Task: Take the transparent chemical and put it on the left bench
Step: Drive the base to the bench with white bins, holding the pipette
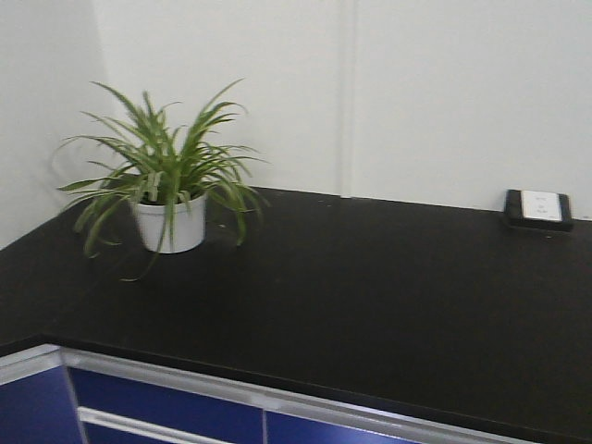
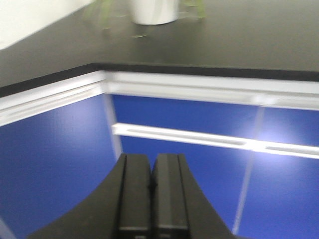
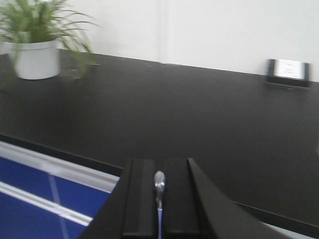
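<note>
In the right wrist view my right gripper point(image 3: 159, 172) is shut on the transparent chemical point(image 3: 159, 183), a thin clear dropper. Its rounded bulb end pokes up between the two black fingers, and its stem runs down out of the frame. The gripper hangs just off the front edge of a black worktop point(image 3: 199, 129). In the left wrist view my left gripper point(image 2: 151, 158) is shut with nothing between its fingers, low in front of the blue drawer fronts point(image 2: 189, 114). The left bench is out of view. Neither gripper shows in the front view.
The black worktop point(image 1: 370, 296) ahead carries a white wall socket point(image 1: 538, 207) at the back right. A spider plant in a white pot point(image 1: 171, 225) stands at the back left. White walls close the corner. Blue drawers with white rails point(image 1: 166, 407) run below the edge.
</note>
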Available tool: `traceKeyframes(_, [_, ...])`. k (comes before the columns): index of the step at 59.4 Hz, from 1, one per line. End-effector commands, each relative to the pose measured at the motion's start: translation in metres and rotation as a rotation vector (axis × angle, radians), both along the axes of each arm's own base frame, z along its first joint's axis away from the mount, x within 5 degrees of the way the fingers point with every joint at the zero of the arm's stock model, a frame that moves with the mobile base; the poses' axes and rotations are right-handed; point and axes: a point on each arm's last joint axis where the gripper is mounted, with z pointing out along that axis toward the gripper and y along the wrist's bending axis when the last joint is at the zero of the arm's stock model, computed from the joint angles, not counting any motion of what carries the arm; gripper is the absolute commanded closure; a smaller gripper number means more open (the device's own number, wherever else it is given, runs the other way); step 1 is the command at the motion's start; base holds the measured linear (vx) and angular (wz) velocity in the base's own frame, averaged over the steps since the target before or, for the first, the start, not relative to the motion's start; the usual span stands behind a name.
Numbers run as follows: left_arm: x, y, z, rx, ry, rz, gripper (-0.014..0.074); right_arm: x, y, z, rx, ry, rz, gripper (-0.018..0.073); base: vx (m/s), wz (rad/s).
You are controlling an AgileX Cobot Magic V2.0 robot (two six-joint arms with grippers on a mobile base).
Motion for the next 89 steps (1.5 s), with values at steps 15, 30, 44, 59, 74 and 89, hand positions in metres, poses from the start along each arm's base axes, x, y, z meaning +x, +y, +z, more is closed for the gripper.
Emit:
traceKeyframes(15, [-0.0015,0.0002,0.0027,-0.014,-0.081,-0.001,0.06,0.0016,0.0021,0.0163,0.009,-0.097,0.022,0.0521,-0.12,0.76])
traceKeyframes(30, [-0.0015,0.0002,0.0027,-0.014,-0.081,-0.001,0.06,0.0016,0.0021,0.0163,0.009,-0.097,0.022,0.0521,-0.1,0.81])
traceKeyframes(44, [-0.0015,0.0002,0.0027,-0.014,-0.081,-0.001,0.06,0.0016,0.0021,0.0163,0.009,-0.097,0.022,0.0521,-0.07,0.88])
traceKeyframes(59, [-0.0015,0.0002,0.0027,-0.014,-0.081,-0.001,0.06,0.0016,0.0021,0.0163,0.009,-0.097,0.022,0.0521,-0.04,1.04])
traceKeyframes(74, [-0.0015,0.0002,0.0027,-0.014,-0.081,-0.001,0.06,0.0016,0.0021,0.0163,0.009,-0.097,0.022,0.0521,-0.01,1.03])
traceKeyframes(89, [-0.0015,0.0002,0.0027,-0.014,-0.081,-0.001,0.06,0.0016,0.0021,0.0163,0.009,-0.097,0.022,0.0521,0.05,0.83])
